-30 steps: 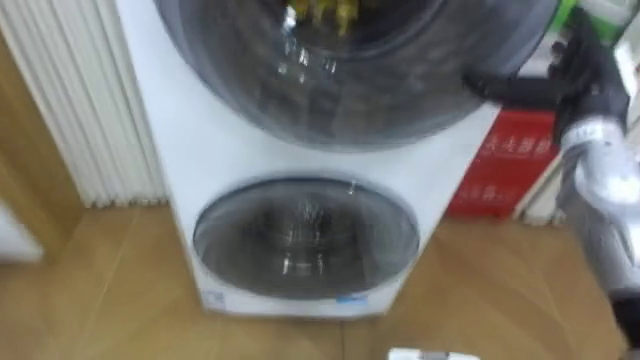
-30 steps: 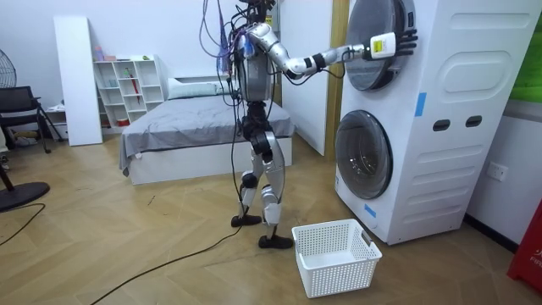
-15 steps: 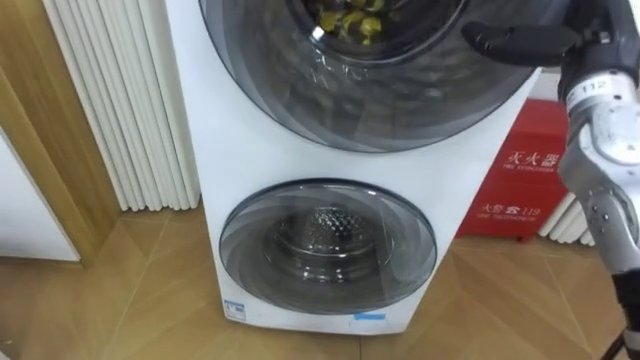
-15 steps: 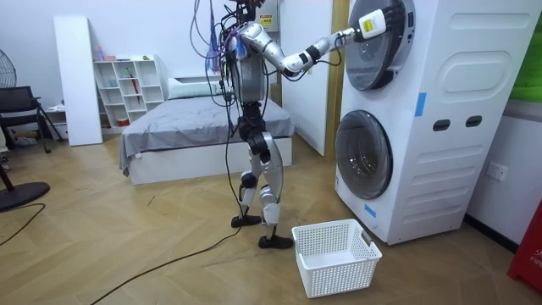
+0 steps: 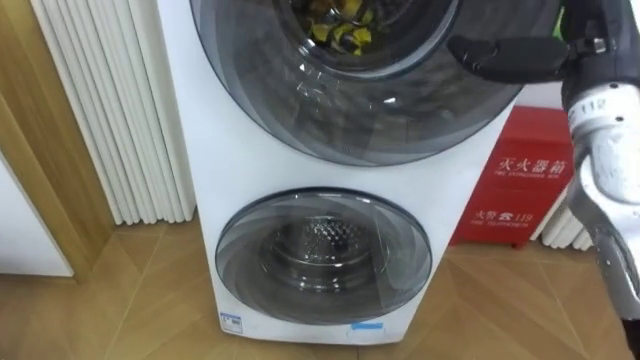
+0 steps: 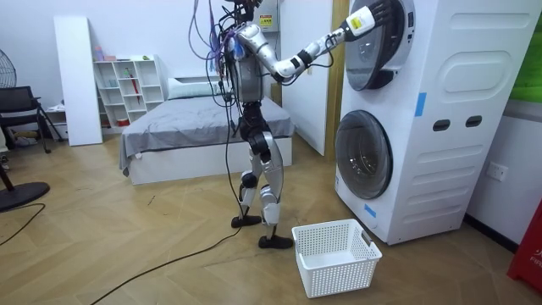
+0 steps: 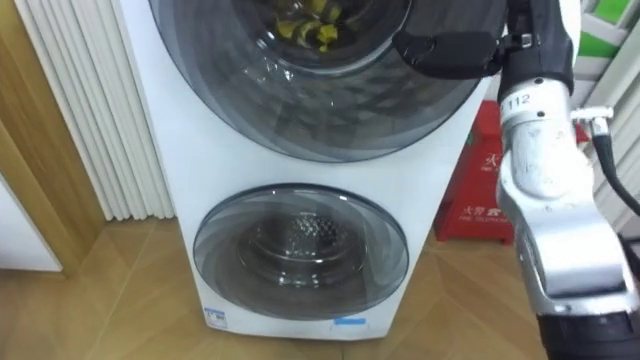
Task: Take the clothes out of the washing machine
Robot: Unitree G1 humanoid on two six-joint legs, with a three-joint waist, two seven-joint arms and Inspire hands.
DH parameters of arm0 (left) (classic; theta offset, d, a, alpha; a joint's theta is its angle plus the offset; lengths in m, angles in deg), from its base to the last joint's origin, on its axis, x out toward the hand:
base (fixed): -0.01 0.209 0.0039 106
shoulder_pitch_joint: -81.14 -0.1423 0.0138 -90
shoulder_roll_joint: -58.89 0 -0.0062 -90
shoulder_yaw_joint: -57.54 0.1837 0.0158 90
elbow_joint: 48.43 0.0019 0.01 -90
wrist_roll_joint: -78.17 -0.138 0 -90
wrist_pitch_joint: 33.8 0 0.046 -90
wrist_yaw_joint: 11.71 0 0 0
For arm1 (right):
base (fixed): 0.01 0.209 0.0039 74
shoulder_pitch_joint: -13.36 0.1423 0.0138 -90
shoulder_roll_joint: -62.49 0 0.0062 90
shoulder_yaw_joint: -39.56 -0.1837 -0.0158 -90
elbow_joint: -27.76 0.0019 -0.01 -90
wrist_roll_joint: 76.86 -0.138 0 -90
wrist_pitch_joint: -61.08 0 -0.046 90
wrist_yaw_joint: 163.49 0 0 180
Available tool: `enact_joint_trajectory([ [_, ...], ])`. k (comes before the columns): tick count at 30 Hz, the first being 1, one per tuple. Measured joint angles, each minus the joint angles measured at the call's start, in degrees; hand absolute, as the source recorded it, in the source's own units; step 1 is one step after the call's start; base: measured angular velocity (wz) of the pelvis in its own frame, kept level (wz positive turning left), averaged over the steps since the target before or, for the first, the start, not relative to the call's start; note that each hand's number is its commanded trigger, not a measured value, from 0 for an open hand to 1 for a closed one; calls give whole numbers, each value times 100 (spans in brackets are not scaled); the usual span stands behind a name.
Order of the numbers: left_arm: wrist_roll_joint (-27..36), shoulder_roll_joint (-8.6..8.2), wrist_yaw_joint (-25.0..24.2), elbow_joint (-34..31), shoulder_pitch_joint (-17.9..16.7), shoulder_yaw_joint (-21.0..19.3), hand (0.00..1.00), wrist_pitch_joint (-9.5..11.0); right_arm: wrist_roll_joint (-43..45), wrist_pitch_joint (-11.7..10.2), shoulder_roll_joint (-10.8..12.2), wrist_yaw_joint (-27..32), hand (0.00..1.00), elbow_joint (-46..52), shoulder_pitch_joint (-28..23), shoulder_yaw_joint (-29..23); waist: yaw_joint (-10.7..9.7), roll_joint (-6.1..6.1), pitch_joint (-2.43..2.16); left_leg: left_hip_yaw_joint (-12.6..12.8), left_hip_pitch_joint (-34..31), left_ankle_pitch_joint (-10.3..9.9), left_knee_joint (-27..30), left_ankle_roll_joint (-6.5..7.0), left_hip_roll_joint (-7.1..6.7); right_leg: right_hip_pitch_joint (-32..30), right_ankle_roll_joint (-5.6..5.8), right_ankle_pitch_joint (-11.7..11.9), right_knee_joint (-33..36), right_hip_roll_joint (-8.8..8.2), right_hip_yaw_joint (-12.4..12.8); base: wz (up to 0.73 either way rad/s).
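Reaching across the glass, your right hand's fingers [image 5: 495, 55] lie dark along the right rim of the upper door [image 5: 350, 90]; whether they hook behind that rim or only rest on it cannot be told from here. You have the right hand [image 7: 480, 50] there probably because that edge is where the door pulls open. The clothes [image 5: 335, 25], yellow and dark, lie behind the glass in the upper drum. The lower door [image 5: 322, 255] is closed. The white laundry basket [image 6: 334, 254] stands on the floor by your feet, placed to take the load.
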Motion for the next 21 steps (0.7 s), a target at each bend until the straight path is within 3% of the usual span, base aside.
enact_joint_trajectory([
  [7, -5, -1, -7, -128, 15, 3, 0, 9, 197, -155, 298, -209, 0, 866, -807, -186, -21, 18, -9, 32, -2, -35, -67, -10, 29, -12, -12, 7, -5, 37, -18, -2],
  [9, 184, -6, 24, -128, 12, 118, 0, 36, 182, -362, 474, -248, 0, 909, -1014, -182, -24, 51, -19, 91, 26, -35, -80, -10, 40, -11, -73, 46, -4, 46, -14, -10],
  [12, 314, -28, 40, -116, -19, 292, 0, 125, 90, -471, 779, -261, 0, 1051, -1356, -184, -53, 94, -28, 93, 32, -36, -88, -12, 49, -9, -76, 50, -7, 54, -4, -2],
  [18, 349, -32, 139, -114, -22, 593, 0, 154, 56, -949, 853, -267, 0, 1102, -1793, 104, -54, 268, -22, 180, 85, -43, -96, -24, 68, 6, -85, 55, -5, 76, 17, -6],
  [21, 361, -32, 141, -114, -21, 599, 0, 191, -89, -1084, 952, -373, 0, 1089, -2001, 211, -92, 330, -18, 187, 88, -49, -90, -39, 77, 11, -46, 30, -9, 85, 28, -2],
])
